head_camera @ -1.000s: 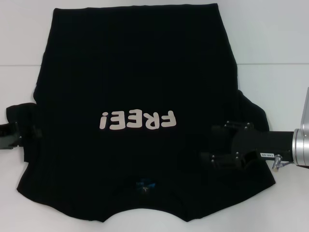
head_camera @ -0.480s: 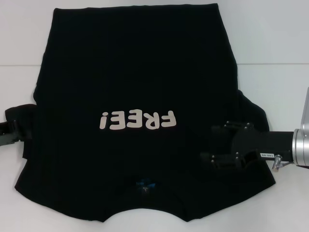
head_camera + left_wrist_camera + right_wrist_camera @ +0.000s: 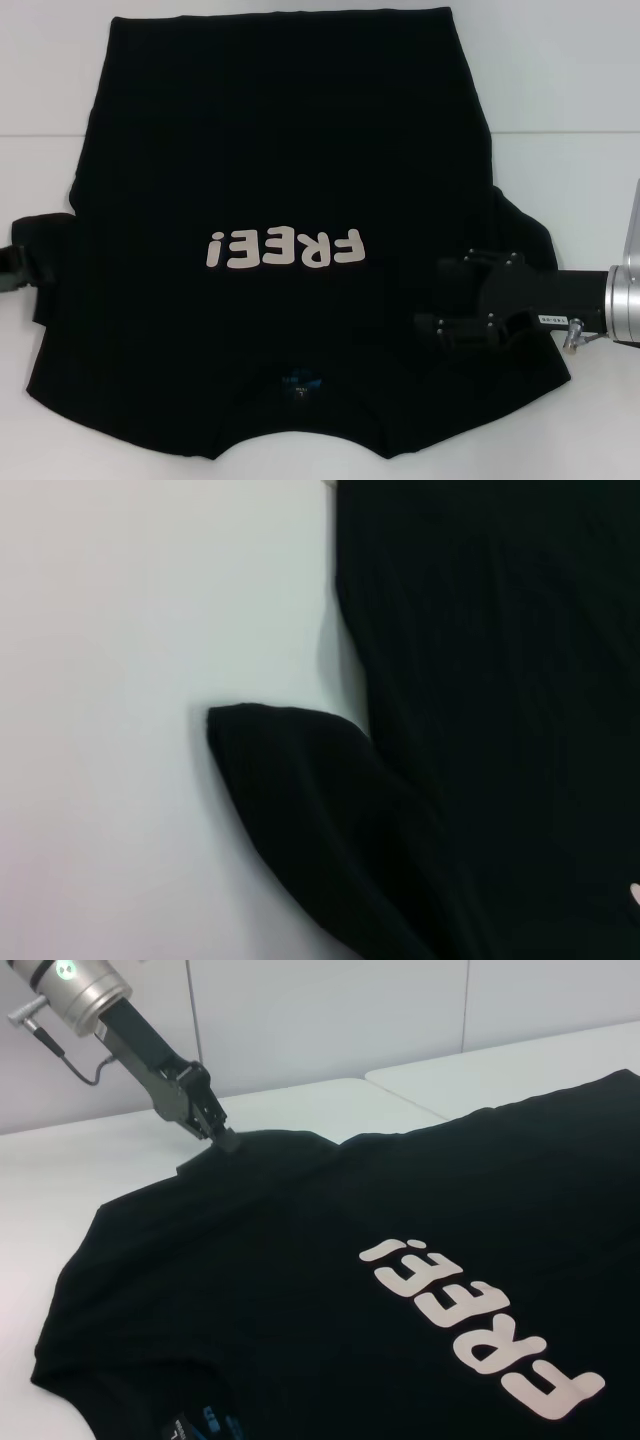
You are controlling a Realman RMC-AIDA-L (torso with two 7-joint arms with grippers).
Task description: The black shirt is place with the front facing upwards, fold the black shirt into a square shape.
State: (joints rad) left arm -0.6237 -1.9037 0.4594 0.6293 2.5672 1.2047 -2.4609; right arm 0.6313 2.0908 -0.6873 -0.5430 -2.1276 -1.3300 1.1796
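The black shirt (image 3: 280, 180) lies spread on the white table, front up, with its pale "FREE!" lettering (image 3: 285, 248) and blue neck label (image 3: 300, 383) toward me. My left gripper (image 3: 14, 270) is at the far left edge of the head view, beside the shirt's left sleeve (image 3: 45, 235). In the right wrist view the left gripper (image 3: 226, 1141) narrows to a point on that sleeve's (image 3: 250, 1145) hem, shut on it. My right gripper (image 3: 432, 296) is low over the shirt by the right sleeve (image 3: 520, 230), its jaws apart with nothing between them.
The white table (image 3: 580, 80) shows a seam line running across behind the shirt. Bare tabletop lies to the left (image 3: 120, 680) and right of the shirt. A pale wall (image 3: 330, 1010) stands beyond the table.
My left gripper has slid further left, nearly out of the head view, and the shirt's lower left edge has drawn straighter. The right gripper has barely moved.
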